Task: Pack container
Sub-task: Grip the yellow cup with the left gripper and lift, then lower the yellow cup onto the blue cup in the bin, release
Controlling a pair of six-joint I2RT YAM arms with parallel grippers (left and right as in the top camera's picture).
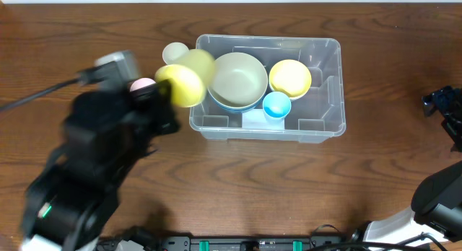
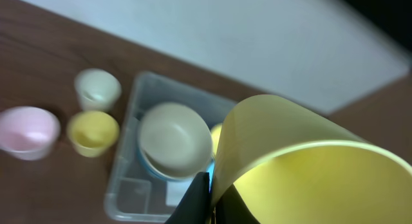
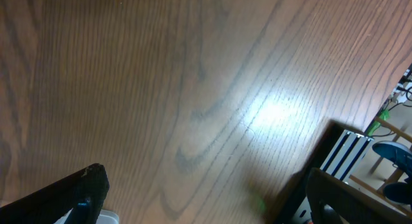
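Observation:
The container (image 1: 323, 128) is a large clear plastic bin at the table's middle; it also shows in the left wrist view (image 2: 122, 185). Inside are a pale green bowl (image 1: 238, 78) stacked on a blue one, a yellow bowl (image 1: 289, 76) and a small blue cup (image 1: 276, 104). My left gripper (image 1: 163, 92) is shut on the rim of a yellow cup (image 1: 185, 79), held tilted above the bin's left edge. In the left wrist view the fingers (image 2: 209, 201) pinch that cup (image 2: 309, 172). My right gripper (image 3: 206, 205) is open and empty over bare wood, far right (image 1: 444, 103).
Left of the bin stand a pale green cup (image 1: 174, 52), a pink cup (image 1: 141, 84) and, in the left wrist view, a small yellow cup (image 2: 93, 130). A white label (image 1: 254, 118) lies at the bin's front. The left arm fills the lower left.

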